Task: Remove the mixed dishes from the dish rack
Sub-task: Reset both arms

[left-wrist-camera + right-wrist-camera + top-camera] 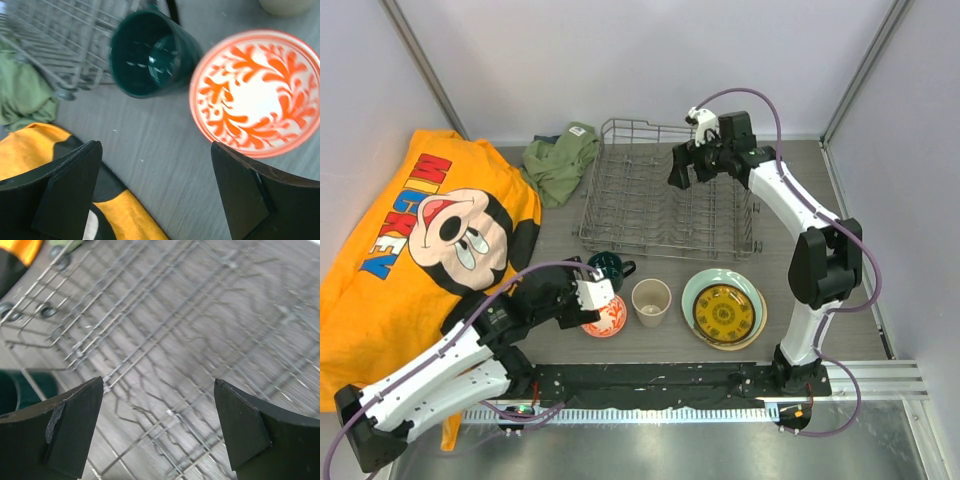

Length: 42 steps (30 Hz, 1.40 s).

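Observation:
The dish rack [650, 195] stands at the back middle with nothing in it. In front of it sit the dark teal mug [610, 267], the beige cup [651, 300], the red-orange bowl [610, 320] and the small yellow patterned plate [725, 312] stacked on the pale green plate [692, 288]. My left gripper [590, 310] is open just left of the bowl [257, 92], with bare table and the edge of the orange shirt between its fingers [67, 190]. The mug [147, 52] lies beyond it. My right gripper [690, 172] hovers open over the rack wires [165, 340], holding nothing.
An orange Mickey shirt [430, 230] covers the table's left side, reaching under my left gripper [157, 170]. A crumpled green cloth [560, 160] lies by the rack's left end. Walls close the back and sides.

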### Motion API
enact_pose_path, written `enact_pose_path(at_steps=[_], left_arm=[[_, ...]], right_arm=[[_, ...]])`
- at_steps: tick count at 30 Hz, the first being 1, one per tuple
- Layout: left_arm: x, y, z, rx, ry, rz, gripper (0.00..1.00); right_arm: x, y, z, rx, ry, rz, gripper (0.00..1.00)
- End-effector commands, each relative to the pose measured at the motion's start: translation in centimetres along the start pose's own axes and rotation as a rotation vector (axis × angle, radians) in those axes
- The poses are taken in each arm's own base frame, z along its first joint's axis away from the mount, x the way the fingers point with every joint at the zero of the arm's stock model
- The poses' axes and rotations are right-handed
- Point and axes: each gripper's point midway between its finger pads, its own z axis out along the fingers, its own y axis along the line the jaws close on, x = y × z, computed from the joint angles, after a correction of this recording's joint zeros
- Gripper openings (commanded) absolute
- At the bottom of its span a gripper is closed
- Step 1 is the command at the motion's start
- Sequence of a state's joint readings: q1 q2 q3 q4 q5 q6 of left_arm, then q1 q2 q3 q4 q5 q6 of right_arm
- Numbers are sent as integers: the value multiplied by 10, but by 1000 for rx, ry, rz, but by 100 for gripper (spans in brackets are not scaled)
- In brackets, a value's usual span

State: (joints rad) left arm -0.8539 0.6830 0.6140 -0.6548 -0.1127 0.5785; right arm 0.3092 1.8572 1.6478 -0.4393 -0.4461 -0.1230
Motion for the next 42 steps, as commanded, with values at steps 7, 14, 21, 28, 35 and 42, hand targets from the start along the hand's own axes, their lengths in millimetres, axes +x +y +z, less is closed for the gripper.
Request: enact_pose_path(at_steps=[7, 14, 21, 28, 35, 42], left_arm=[[-48, 80, -20, -242, -165, -183, 100], [-41, 179, -38, -533, -211, -467, 100], [-28, 271, -41, -672, -320, -756, 100], [-14, 314, -18, -749, -301, -860, 100], [1, 358, -21, -836, -399, -953, 100], [6, 370, -19, -846, -417, -982, 100]], right_arm=[[-44, -33, -45, 233, -204, 32, 98], [-71, -66, -99, 520, -365, 37, 100], [-87, -80, -149, 711, -517, 26, 100], [-85, -84, -168, 789, -572, 21, 100], [-87, -100, -187, 920, -596, 30, 100], [-79, -102, -199, 969, -591, 50, 100]])
